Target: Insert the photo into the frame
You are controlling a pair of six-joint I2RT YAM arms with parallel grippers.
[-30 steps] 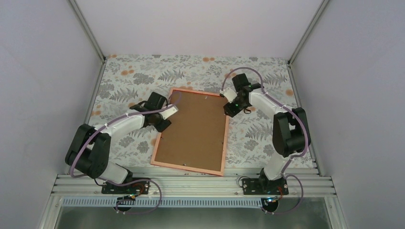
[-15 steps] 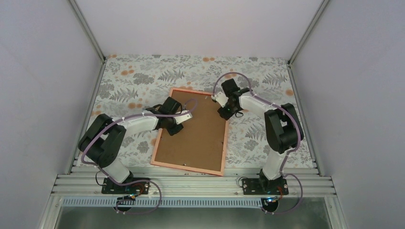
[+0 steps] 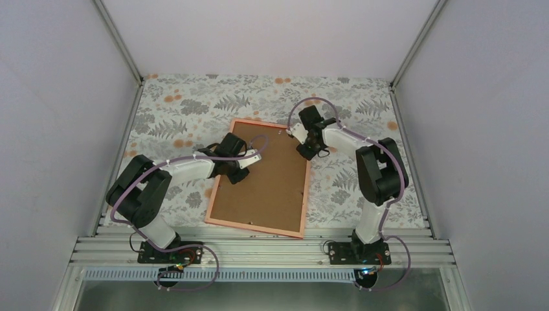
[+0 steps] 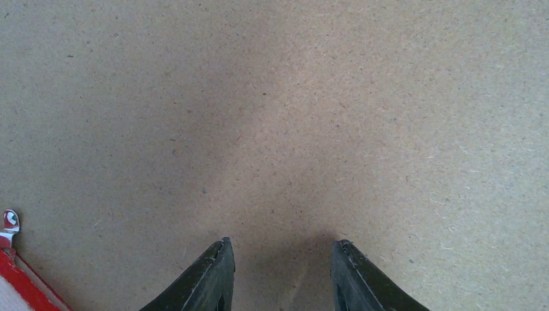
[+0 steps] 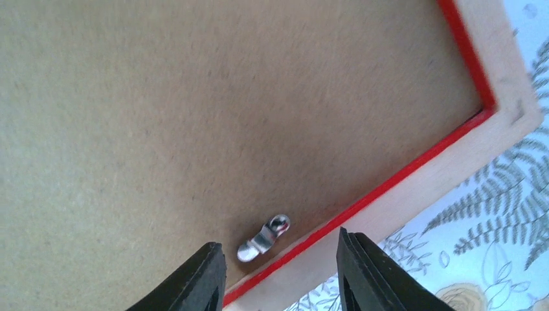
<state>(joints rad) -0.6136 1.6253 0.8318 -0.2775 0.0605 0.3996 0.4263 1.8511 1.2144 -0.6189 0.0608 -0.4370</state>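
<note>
The frame [image 3: 220,225] lies face down on the table, its pale orange-pink back up, with the brown backing board [image 3: 265,178] in it. The photo is hidden. My left gripper [image 3: 254,157] is open and empty over the board's upper left part; in the left wrist view it [image 4: 281,245] sits close above bare board [image 4: 291,110]. My right gripper [image 3: 302,148] is open and empty over the frame's right edge near the far corner. In the right wrist view it [image 5: 280,249] straddles a small metal clip [image 5: 263,238] beside the frame's edge [image 5: 447,172].
The table is covered by a floral cloth [image 3: 181,110]. White walls stand left, right and behind. A metal rail [image 3: 259,249] runs along the near edge with both arm bases. A second clip [image 4: 9,223] shows at the left wrist view's lower left.
My left gripper moved right from the frame's left edge onto the backing board. My right gripper moved slightly left over the frame's right edge. The frame has not moved.
</note>
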